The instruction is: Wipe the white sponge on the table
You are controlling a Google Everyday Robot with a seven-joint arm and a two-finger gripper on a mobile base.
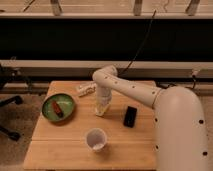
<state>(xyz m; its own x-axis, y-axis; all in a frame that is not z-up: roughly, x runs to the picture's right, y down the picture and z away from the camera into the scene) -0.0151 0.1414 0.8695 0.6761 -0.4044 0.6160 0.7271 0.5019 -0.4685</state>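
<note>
The light wooden plank table [65,140] fills the lower half of the camera view. My gripper [101,108] points down at the table's middle, just right of the green plate. The white sponge [102,111], a small cream-white block, sits at its tip, held between the jaws and touching the tabletop. The white arm reaches in from the lower right and hides the table's right side.
A green plate [52,112] with a red and dark item on it lies at the left. An elongated lumpy white object [85,89] lies near the back edge. A black flat device [130,116] lies right of the gripper. A white round cup [96,138] stands in front.
</note>
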